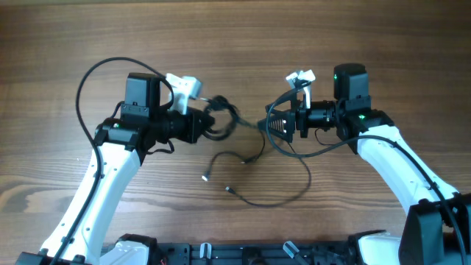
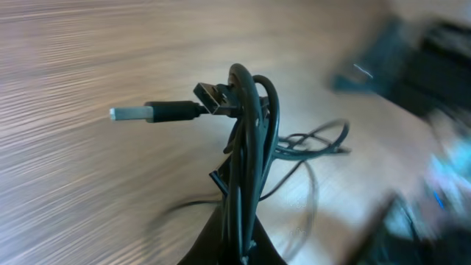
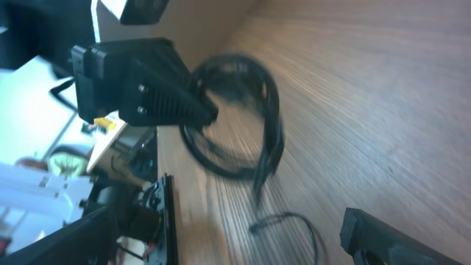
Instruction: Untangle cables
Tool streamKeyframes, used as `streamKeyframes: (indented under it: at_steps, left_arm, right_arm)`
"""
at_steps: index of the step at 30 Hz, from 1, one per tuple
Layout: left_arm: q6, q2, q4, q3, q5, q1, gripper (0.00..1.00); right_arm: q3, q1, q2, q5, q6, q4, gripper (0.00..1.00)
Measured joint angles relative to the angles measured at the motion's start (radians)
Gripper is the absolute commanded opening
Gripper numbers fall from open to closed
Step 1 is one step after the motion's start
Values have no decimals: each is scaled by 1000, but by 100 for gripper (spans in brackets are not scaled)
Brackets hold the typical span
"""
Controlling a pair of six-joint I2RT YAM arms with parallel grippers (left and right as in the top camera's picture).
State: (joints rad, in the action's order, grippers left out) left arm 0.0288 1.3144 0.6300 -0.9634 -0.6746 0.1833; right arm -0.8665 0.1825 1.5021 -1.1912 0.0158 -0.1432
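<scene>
Two hands (left hand [image 1: 212, 121], right hand [image 1: 275, 125]), one table [image 1: 221, 44], and cables [image 2: 250, 147] too tangled to count.

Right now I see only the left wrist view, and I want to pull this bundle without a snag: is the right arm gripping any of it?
Observer: No. In the right wrist view the right fingers stand wide apart, closed on none of the cables.
Operator: Where are the free ends?
Observer: In the overhead view, one plug end and a second plug end lie on the table between the two arms, toward the robot's base.
Operator: Any slack on the right side?
Observer: Yes, a long loop of cable curves across the table below the right arm's wrist.
</scene>
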Motion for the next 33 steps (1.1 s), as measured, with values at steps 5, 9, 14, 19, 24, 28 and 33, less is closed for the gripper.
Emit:
streamKeyframes:
  at_steps: [5, 9, 14, 19, 24, 28, 33]
  left_arm:
    - [146, 0, 7, 0, -172, 10, 4]
    - [185, 0, 0, 0, -227, 61, 4]
    - [199, 0, -32, 0, -237, 136, 4]
    - [143, 0, -43, 1, -130, 140, 26]
    - [-129, -2, -93, 0, 25, 95, 48]
    - [-371, -2, -120, 0, 93, 79, 51]
    - [-536, -2, -127, 0, 129, 121, 63]
  right_arm:
    - [0, 8, 0, -36, -51, 41, 94]
    - [0, 47, 0, -31, -68, 63, 68]
    - [0, 118, 0, 1, -70, 65, 4]
    - [0, 145, 0, 119, 55, 67, 4]
    - [0, 133, 2, 252, 239, 97, 4]
    - [0, 133, 2, 298, 394, 148, 4]
    - [0, 133, 2, 337, 595, 172, 4]
